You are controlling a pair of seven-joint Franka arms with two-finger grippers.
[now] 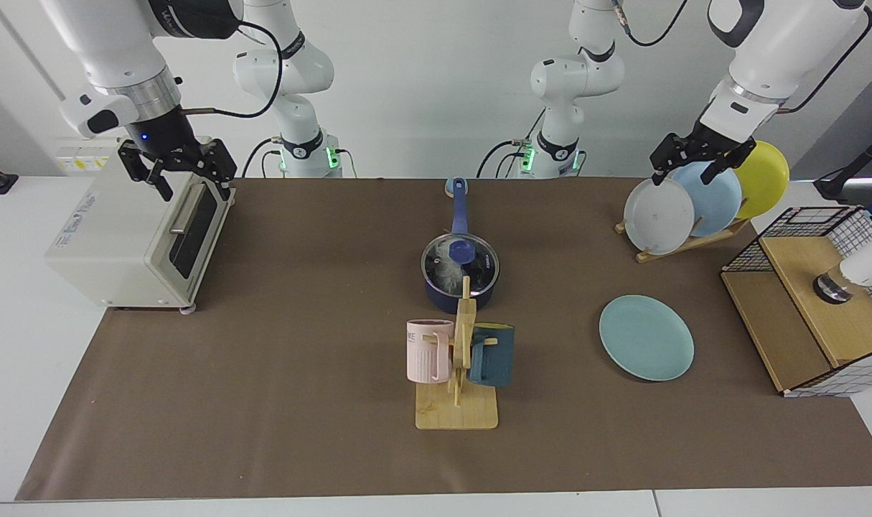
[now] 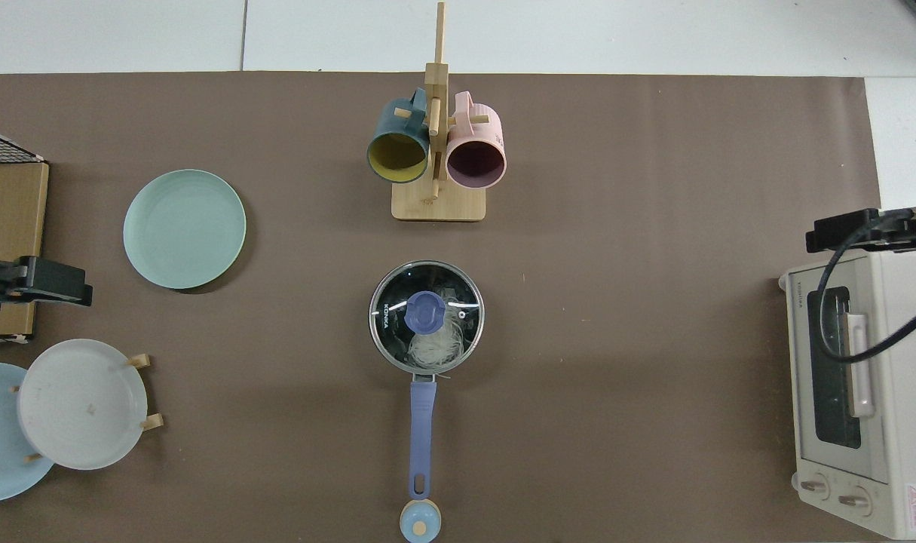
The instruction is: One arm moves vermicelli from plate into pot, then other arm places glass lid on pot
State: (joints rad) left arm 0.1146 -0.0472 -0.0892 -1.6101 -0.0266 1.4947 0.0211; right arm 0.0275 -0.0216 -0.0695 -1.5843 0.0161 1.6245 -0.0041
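The dark navy pot (image 1: pixel 453 291) stands mid-table with its long blue handle (image 2: pixel 421 426) pointing toward the arms' side. The glass lid (image 2: pixel 391 302) with its blue knob (image 1: pixel 461 251) sits on the pot. Through the glass I see the white vermicelli (image 2: pixel 436 345) inside. The teal-green plate (image 1: pixel 646 337) lies bare on the mat. My right gripper (image 1: pixel 191 185) hangs open and holds nothing above the toaster oven's top front corner, far from the pot. My left gripper (image 1: pixel 687 171) waits open by the plate rack, holding nothing.
A toaster oven (image 1: pixel 130 222) stands at one end of the mat. A wooden mug stand (image 1: pixel 458 373) with a pink and a dark teal mug is in front of the pot. The plate rack (image 1: pixel 694 197) and a wire basket (image 1: pixel 812 287) fill the other end.
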